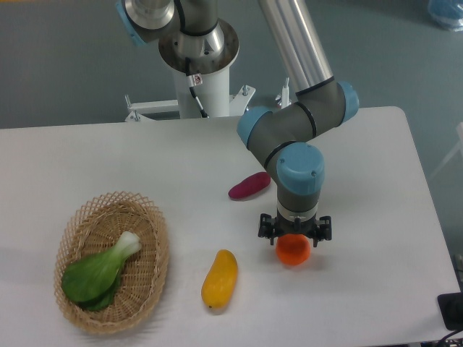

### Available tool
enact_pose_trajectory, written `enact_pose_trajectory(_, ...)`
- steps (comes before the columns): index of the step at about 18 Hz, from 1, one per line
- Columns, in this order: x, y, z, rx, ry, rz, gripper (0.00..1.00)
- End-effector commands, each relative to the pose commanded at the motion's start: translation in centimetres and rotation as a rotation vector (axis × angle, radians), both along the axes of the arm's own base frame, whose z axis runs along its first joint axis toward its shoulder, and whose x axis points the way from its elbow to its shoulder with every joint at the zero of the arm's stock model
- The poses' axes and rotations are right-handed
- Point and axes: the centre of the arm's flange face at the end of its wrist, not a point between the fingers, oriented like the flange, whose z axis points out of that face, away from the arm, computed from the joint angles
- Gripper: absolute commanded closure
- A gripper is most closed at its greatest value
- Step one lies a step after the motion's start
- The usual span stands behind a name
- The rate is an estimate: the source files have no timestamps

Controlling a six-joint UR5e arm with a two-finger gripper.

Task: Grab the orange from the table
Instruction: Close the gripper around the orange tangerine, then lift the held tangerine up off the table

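The orange is a small round bright-orange fruit on the white table, right of centre near the front. My gripper points straight down right over it and covers its top. The black finger links stand out to either side of the orange. The jaws are open, not closed on the orange, and it still rests on the table.
A purple sweet potato lies just behind and left of the gripper. A long yellow-orange fruit lies to the left of the orange. A wicker basket holding a green bok choy stands at the front left. The robot base is at the back.
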Motion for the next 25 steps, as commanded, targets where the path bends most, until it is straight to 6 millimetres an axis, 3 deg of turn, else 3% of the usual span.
enact_pose_trajectory(6,-0.2,0.2,-0.3,-0.002,0.003,0.008,0.00)
enact_pose_trajectory(8,-0.1,0.2,-0.4,-0.002,0.002,0.010,0.11)
enact_pose_trajectory(18,0.0,0.1,0.1,-0.001,0.007,0.009,0.32)
enact_pose_trajectory(20,-0.4,0.2,1.6,0.011,0.028,0.001,0.32)
enact_pose_trajectory(25,-2.1,0.1,7.9,0.046,0.087,-0.024,0.33)
